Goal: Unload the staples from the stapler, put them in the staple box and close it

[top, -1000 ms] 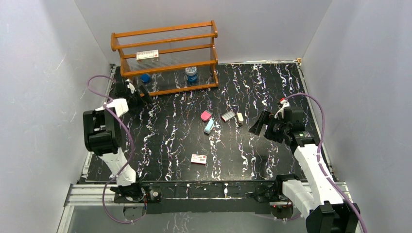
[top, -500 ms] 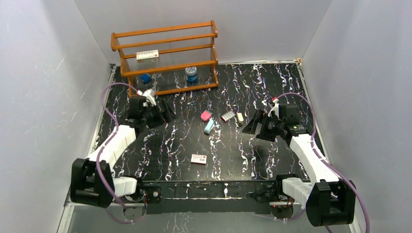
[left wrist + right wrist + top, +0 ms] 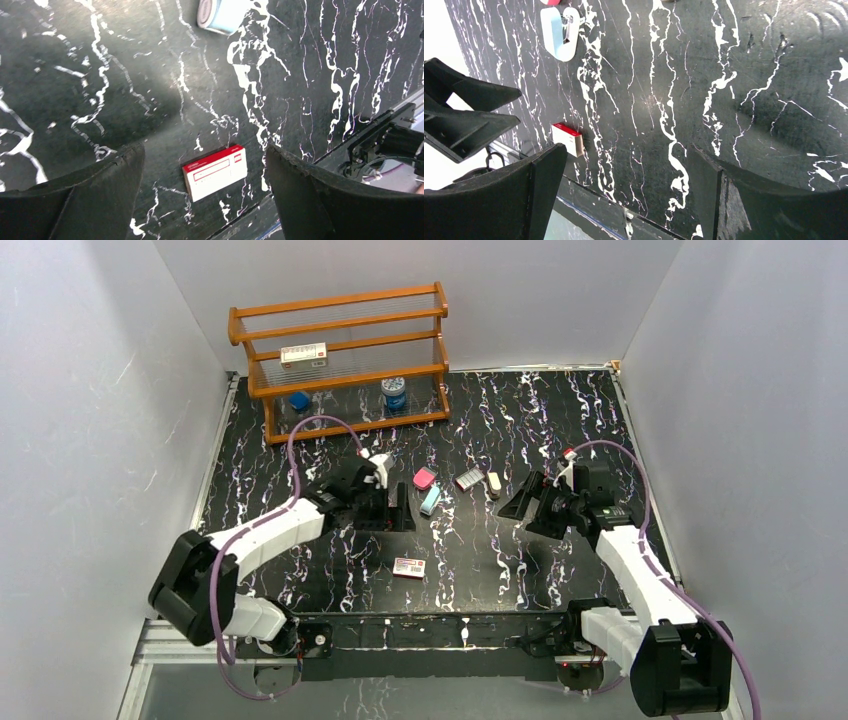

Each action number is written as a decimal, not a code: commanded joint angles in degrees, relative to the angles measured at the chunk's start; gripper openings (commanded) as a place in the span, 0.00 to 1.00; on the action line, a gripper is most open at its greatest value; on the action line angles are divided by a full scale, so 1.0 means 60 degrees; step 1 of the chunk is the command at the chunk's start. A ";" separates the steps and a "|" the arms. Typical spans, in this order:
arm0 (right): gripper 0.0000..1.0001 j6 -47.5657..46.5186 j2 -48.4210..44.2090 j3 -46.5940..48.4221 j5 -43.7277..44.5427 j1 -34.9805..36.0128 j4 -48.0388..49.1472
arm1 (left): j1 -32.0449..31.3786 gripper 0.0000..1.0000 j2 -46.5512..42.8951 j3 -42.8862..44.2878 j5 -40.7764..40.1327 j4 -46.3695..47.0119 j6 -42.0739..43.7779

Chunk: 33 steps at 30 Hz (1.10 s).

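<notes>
The light-blue stapler (image 3: 430, 500) lies on the black marbled table (image 3: 560, 420) near the middle, just below a small pink block (image 3: 424, 478). My left gripper (image 3: 392, 512) is open and empty, hovering just left of the stapler. In the left wrist view the stapler (image 3: 220, 15) is at the top edge, beyond the open gripper (image 3: 204, 150). My right gripper (image 3: 528, 508) is open and empty, well to the right of the stapler. In the right wrist view the stapler (image 3: 560, 32) is at the upper left, far from the open gripper (image 3: 626, 150).
A flat white box with a red label (image 3: 409, 567) lies near the front edge and also shows in the left wrist view (image 3: 215, 171) and the right wrist view (image 3: 568, 139). A silvery-red item (image 3: 469, 478) and a small white piece (image 3: 493, 483) lie right of the stapler. A wooden rack (image 3: 340, 320) stands at the back left.
My left arm has swung from the far left by the rack to the middle, beside the stapler. My right gripper has shifted slightly. The objects have not moved.
</notes>
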 commanded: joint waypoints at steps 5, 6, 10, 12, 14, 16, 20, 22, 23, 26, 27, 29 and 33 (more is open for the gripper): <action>0.99 0.0697 -0.0592 0.0026 0.1384 0.0054 -0.0363 | -0.0912 0.92 0.1510 0.1616 -0.1749 0.0130 -0.0340; 0.99 0.0713 -0.0616 0.0032 0.1460 0.0059 -0.0383 | -0.0924 0.92 0.1802 0.1825 -0.1500 0.0172 -0.0060; 0.99 0.0751 -0.0597 0.0120 0.1501 0.0057 -0.0282 | -0.0922 0.91 0.3218 0.3037 -0.1513 -0.0562 0.0794; 0.99 0.0655 -0.0431 0.0292 0.1536 0.0056 -0.0318 | -0.0925 0.89 0.3630 0.3458 -0.1440 -0.0786 0.0947; 0.99 0.0561 -0.0209 0.0487 0.1590 0.0053 -0.0439 | -0.0925 0.88 0.3903 0.3656 -0.1160 -0.0668 0.0980; 0.99 0.0538 0.0009 0.0618 0.1532 0.0056 -0.0532 | -0.0926 0.85 0.4206 0.3842 -0.1022 -0.0628 0.0969; 0.99 0.0399 0.0411 0.0789 0.0992 0.0059 -0.0650 | -0.0937 0.79 0.4763 0.4313 -0.1041 -0.0624 0.1054; 0.97 0.0318 0.0572 0.0817 0.0722 0.0055 -0.0735 | -0.0940 0.76 0.5024 0.4650 -0.1027 -0.0681 0.1152; 0.96 0.0259 0.0630 0.0827 0.0618 0.0055 -0.0790 | -0.0948 0.73 0.5130 0.4803 -0.1048 -0.0734 0.1146; 0.95 0.0160 0.0698 0.0808 0.0480 0.0048 -0.0891 | -0.1006 0.65 0.5367 0.5041 -0.1105 -0.0803 0.1135; 0.95 0.0140 0.0685 0.0800 0.0500 0.0056 -0.0918 | -0.1049 0.61 0.5437 0.5109 -0.1156 -0.0804 0.1130; 0.95 0.0135 0.0626 0.0758 0.0514 0.0058 -0.0875 | -0.1119 0.55 0.5602 0.5275 -0.1292 -0.0821 0.1113; 0.91 0.0139 0.0583 0.0776 0.0558 0.0049 -0.0703 | -0.1212 0.41 0.5921 0.5656 -0.1830 -0.1305 0.1007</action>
